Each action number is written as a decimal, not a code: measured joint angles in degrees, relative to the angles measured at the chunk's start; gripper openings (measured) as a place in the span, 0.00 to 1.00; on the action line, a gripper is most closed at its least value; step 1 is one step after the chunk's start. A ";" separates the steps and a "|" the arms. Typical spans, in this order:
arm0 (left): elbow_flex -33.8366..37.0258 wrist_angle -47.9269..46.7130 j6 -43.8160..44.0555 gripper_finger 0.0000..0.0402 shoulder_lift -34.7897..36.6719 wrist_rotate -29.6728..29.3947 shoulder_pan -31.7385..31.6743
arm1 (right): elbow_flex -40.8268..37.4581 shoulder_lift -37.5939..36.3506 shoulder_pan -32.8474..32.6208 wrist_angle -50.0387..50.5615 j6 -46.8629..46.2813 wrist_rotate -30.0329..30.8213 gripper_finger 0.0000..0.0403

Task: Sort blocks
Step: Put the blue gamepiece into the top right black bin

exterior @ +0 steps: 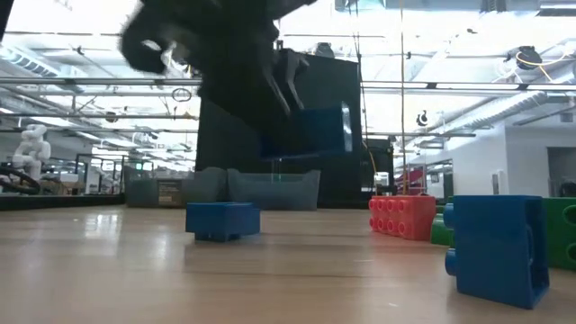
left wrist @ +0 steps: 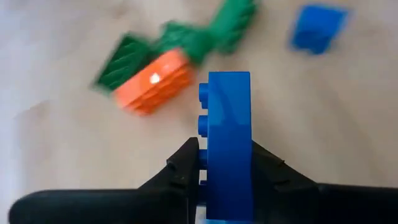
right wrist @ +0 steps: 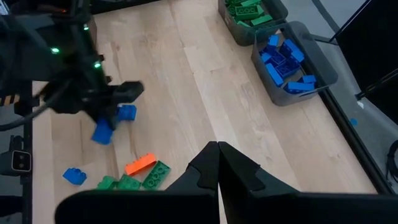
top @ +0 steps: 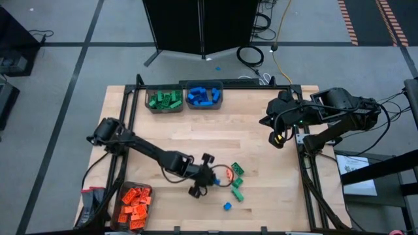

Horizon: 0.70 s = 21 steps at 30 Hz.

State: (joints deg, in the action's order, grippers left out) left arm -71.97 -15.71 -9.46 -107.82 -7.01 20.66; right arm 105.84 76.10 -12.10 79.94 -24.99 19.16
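1. Now we see the left pincer (top: 212,179) low on the worktop (top: 215,130), at about six o'clock from its middle, closed on a blue brick (left wrist: 229,143) that stands on end between its two dark fingers (left wrist: 183,165), studs facing one finger.
2. In the low view that held blue brick hangs clear of the wood, with another blue brick (exterior: 222,220) lying on the worktop below and a little to one side of it.
3. Just beside the left pincer, at its three o'clock in the high view, lies a loose cluster: an orange brick (top: 230,173) touching green bricks (top: 237,170), and more green bricks (top: 238,193) a little toward five o'clock.
4. One small blue brick (top: 227,206) sits alone near the worktop's front edge, at five o'clock from the left pincer.
5. At the far edge, around twelve o'clock, two grey bins stand side by side and touching: the green-brick bin (top: 164,100) and, to its right, the blue-brick bin (top: 204,96).
6. A third bin, the orange-brick bin (top: 134,205), sits at the worktop's seven o'clock corner.
7. Over at two o'clock, the right pincer (top: 277,139) waits near the worktop's right edge, its fingers pressed together with nothing between them.
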 joint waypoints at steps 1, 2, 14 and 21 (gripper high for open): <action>-0.04 -0.73 0.03 0.19 0.20 -1.49 -0.69 | 0.00 0.02 0.00 0.02 -0.31 0.00 0.00; -0.04 -1.12 0.11 0.19 0.47 -3.06 -1.46 | 0.00 0.02 -0.02 0.02 -0.58 -0.02 0.00; -0.15 0.70 12.96 0.19 6.85 -15.70 -19.31 | 0.00 0.02 -0.02 0.02 -3.11 0.26 0.00; -0.24 11.07 26.25 0.20 7.29 -17.50 -31.60 | 0.01 0.02 -0.02 -0.47 -4.45 1.68 0.00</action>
State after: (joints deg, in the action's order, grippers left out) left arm -72.20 -4.64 16.79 -100.53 -24.51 -10.94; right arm 105.85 76.12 -12.12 79.47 -29.44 20.83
